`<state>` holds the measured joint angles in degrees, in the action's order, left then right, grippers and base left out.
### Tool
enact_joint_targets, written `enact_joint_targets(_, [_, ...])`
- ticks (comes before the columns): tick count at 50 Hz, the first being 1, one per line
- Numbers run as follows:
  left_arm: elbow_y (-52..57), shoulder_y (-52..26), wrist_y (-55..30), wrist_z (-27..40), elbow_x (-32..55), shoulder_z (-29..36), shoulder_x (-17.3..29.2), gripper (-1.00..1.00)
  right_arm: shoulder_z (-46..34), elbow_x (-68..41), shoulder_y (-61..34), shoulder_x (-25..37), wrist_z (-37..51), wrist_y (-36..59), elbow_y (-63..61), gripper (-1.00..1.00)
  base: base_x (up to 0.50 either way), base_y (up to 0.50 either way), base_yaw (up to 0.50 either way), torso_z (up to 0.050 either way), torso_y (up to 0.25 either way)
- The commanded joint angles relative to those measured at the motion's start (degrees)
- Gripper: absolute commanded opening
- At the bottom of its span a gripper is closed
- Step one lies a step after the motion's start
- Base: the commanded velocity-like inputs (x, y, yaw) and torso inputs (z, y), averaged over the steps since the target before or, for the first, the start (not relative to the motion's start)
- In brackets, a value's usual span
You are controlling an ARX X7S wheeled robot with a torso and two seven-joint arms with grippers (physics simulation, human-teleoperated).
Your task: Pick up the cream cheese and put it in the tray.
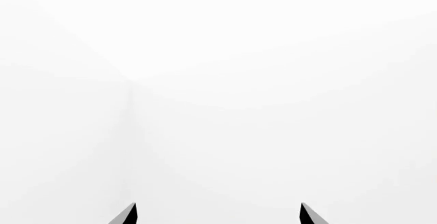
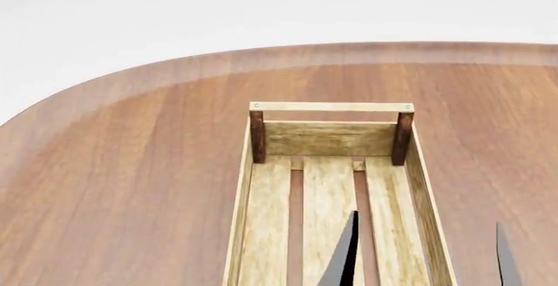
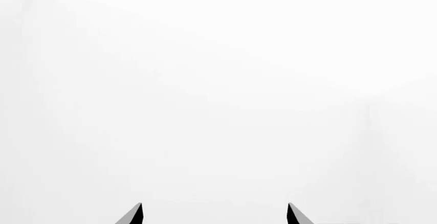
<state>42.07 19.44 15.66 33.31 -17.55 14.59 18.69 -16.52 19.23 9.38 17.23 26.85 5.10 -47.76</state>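
Observation:
The cream cheese is out of view in all three frames. The tray (image 2: pixel 331 107), a light wooden slatted crate with dark corner posts, lies lengthwise on the table in the head view with nothing on its visible slats. Two dark fingertips (image 2: pixel 346 253) poke up from that view's lower edge, one over the tray's middle slat, the other to the right of the tray. The left wrist view shows my left gripper (image 1: pixel 218 214) open, its tips wide apart against blank white. My right gripper (image 3: pixel 215 214) is open too, facing only white.
A rounded brown wooden table (image 2: pixel 131 168) carries the tray, and its curved edge runs across the far left and back. Beyond it is plain white floor or wall (image 2: pixel 104 25).

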Motion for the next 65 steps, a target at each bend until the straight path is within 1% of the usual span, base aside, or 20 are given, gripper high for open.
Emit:
enact_joint_targets(1, [0.82, 0.15, -0.09, 0.48, 0.82, -0.76, 0.5, 1.0, 6.84, -2.06, -2.53, -0.61, -1.1, 8.61, -6.08, 1.0, 0.0, 0.0, 0.0, 0.0, 0.0])
enact_joint_targets(10, [1.4, 0.27, -0.19, 0.86, 1.42, -1.44, 0.89, 1.0, 9.63, 1.93, -5.77, -1.68, -2.92, 17.87, -11.42, 1.0, 0.0, 0.0, 0.0, 0.0, 0.0])
enact_joint_targets(12, [1.37, 0.21, -0.19, 0.93, 1.53, -1.51, 0.94, 1.0, 11.3, 2.66, -6.28, -3.1, -4.59, 18.87, -12.14, 1.0, 0.0, 0.0, 0.0, 0.0, 0.0])
enact_joint_targets(15, [1.31, 0.21, -0.12, 1.0, 1.6, -1.54, 1.06, 1.0, 15.38, 5.51, -6.73, -8.8, -10.55, 17.65, -12.19, 1.0, 0.0, 0.0, 0.0, 0.0, 0.0])
enact_joint_targets(18, [1.37, 0.18, -0.29, 1.06, 1.85, -1.73, 1.18, 1.0, 21.08, 7.84, -7.72, -15.17, -17.21, 15.76, -12.19, 1.0, 0.0, 0.0, 0.0, 0.0, 0.0])
enact_joint_targets(20, [1.43, 0.24, -0.23, 1.17, 1.87, -1.84, 1.25, 1.0, 24.15, 8.24, -8.78, -17.11, -19.6, 15.86, -12.21, 1.0, 0.0, 0.0, 0.0, 0.0, 0.0])
enact_joint_targets(25, [1.5, 0.31, -0.22, 1.32, 1.93, -1.96, 1.36, 1.0, 28.82, 8.58, -12.07, -17.19, -20.77, 19.73, -12.23, 1.0, 0.0, 0.0, 0.0, 0.0, 0.0])
enact_joint_targets(30, [1.75, 0.48, -0.26, 1.58, 2.08, -2.31, 1.52, 1.0, 31.71, 9.96, -13.92, -17.2, -22.09, 22.03, -12.23, 1.0, 0.0, 0.0, 0.0, 0.0, 0.0])
enact_joint_targets(42, [2.27, 0.63, -0.41, 1.85, 2.13, -2.34, 1.66, 1.0, 34.99, 13.63, -19.96, -17.21, -27.02, 29.91, -12.23, 1.0, 0.0, 0.0, 0.0, 0.0, 0.0])
enact_joint_targets(44, [2.3, 0.61, -0.5, 1.84, 2.11, -2.29, 1.67, 1.0, 34.79, 15.32, -20.64, -17.21, -28.06, 31.31, -12.23, 1.0, 0.0, 0.0, 0.0, 0.0, 0.0])
enact_joint_targets(46, [2.32, 0.5, -0.78, 1.7, 2.19, -2.18, 1.7, 1.0, 34.41, 18.24, -22.31, -17.21, -30.31, 34.99, -12.23, 1.0, 0.0, 0.0, 0.0, 0.0, 0.0])
enact_joint_targets(52, [2.23, 0.1, -1.82, 1.3, 2.42, -1.9, 1.69, 1.0, 34.76, 23.84, -25.02, -17.21, -33.94, 40.05, -12.23, 1.0, 0.0, 0.0, 0.0, 0.0, 0.0])
enact_joint_targets(54, [2.27, 0.07, -2.04, 1.25, 2.43, -1.86, 1.69, 1.0, 35.63, 23.87, -25.23, -17.21, -34.55, 39.92, -12.23, 1.0, 0.0, 0.0, 0.0, 0.0, 0.0])
enact_joint_targets(60, [2.13, -0.2, -2.91, 0.7, 2.19, -1.3, 1.77, 1.0, 37.18, 28.72, -27.22, -17.21, -39.33, 44.58, -12.23, 1.0, 0.0, 0.0, 0.0, 0.0, 0.0])
enact_joint_targets(65, [2.27, -0.32, -3.54, 0.42, 2.53, -1.14, 1.86, 1.0, 38.98, 28.52, -26.97, -17.21, -39.87, 45.64, -12.23, 1.0, 0.0, 0.0, 0.0, 0.0, 0.0])
